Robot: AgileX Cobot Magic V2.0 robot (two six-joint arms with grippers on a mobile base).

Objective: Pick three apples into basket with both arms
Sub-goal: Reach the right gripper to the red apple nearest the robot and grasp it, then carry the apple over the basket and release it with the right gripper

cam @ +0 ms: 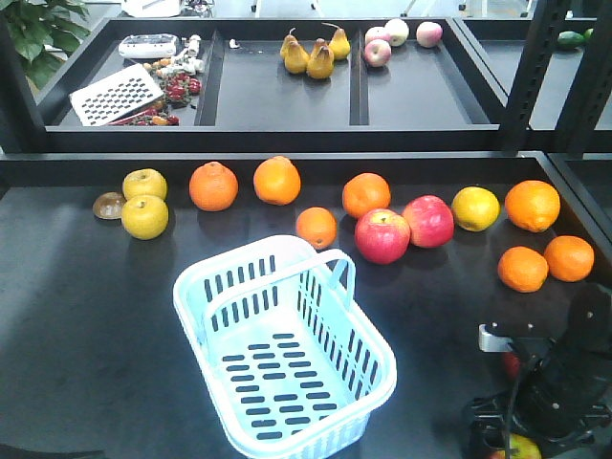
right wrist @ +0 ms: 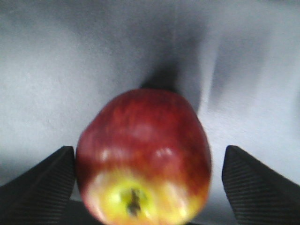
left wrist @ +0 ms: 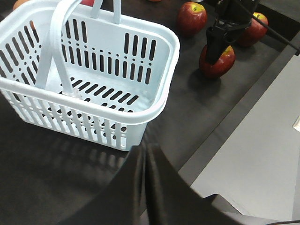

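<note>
The pale blue basket [cam: 287,344] stands empty in the middle of the dark table; it also shows in the left wrist view [left wrist: 89,70]. Three maroon apples lie to its right: one [left wrist: 191,18] nearest the basket, one [left wrist: 253,29] farther right, and one [left wrist: 216,63] under my right gripper [left wrist: 219,47]. In the right wrist view this apple [right wrist: 143,154] sits between the open fingers [right wrist: 47,183], stem end towards the camera, with a gap at the right finger. In the front view the right arm [cam: 564,378] hides most of the apples. My left gripper [left wrist: 146,149] is shut and empty near the basket's corner.
Several oranges [cam: 213,185], two pinkish-red apples [cam: 382,236], a yellow fruit [cam: 475,207] and yellow-green fruits [cam: 144,216] lie in a row behind the basket. A raised shelf [cam: 287,96] behind holds pears and more fruit. The table's edge [left wrist: 234,117] runs close to the apples.
</note>
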